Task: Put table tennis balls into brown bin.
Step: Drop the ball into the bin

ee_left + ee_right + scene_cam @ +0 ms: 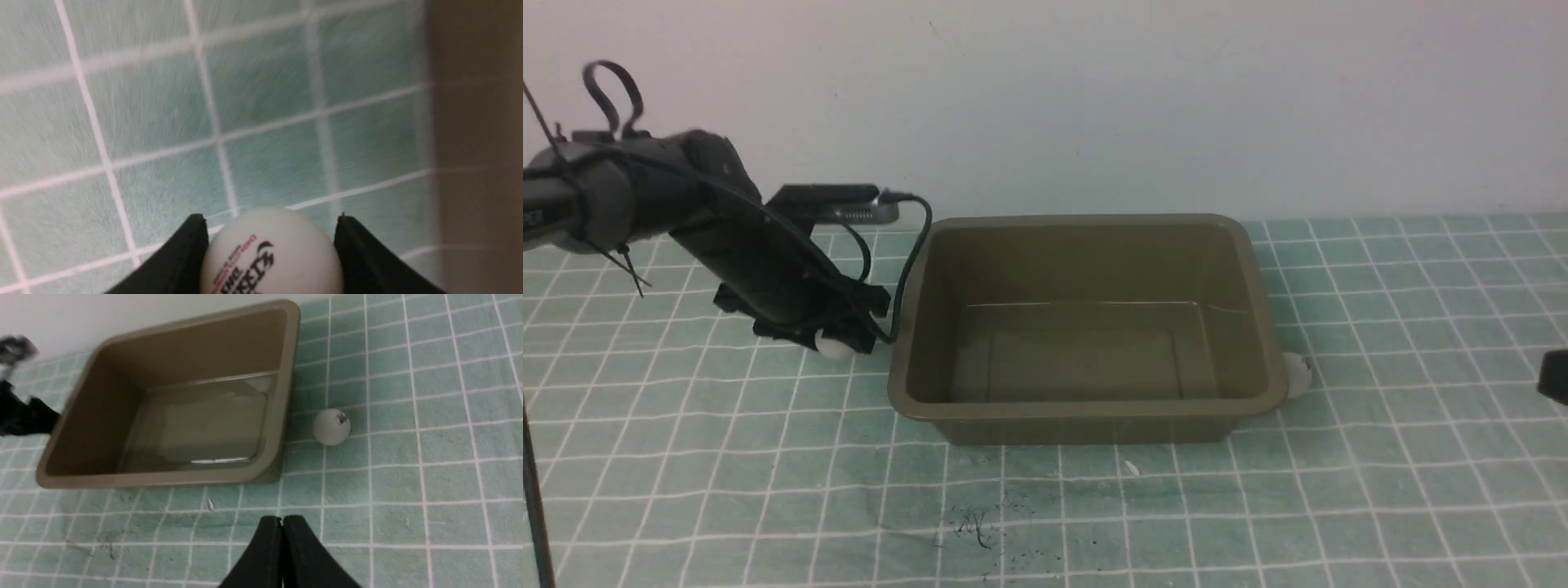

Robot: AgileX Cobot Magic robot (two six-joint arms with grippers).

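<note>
In the front view, the left arm [645,175] enters from the upper left of the frame and slants down toward the center, ending in the left gripper [845,336], its fingers pointed down at the tabletop [1045,523] just beside the brown bin [1094,415]. A white ball [833,346] shows at its fingertips. The bin fills the middle of the frame, upright; another ball, the far-side ball [1296,375], peeks out past its right edge. Only a dark bit of the right gripper [1553,376] reaches in at the right edge.

In the left wrist view, the fingers stand apart with the printed ball between them at the lower middle of the frame, one on each side, seemingly gripping it.

In the right wrist view, the right gripper's fingertips meet at the bottom center, closed and holding nothing. The bin lies upper left, the far-side ball near its side, on the tabletop.
</note>
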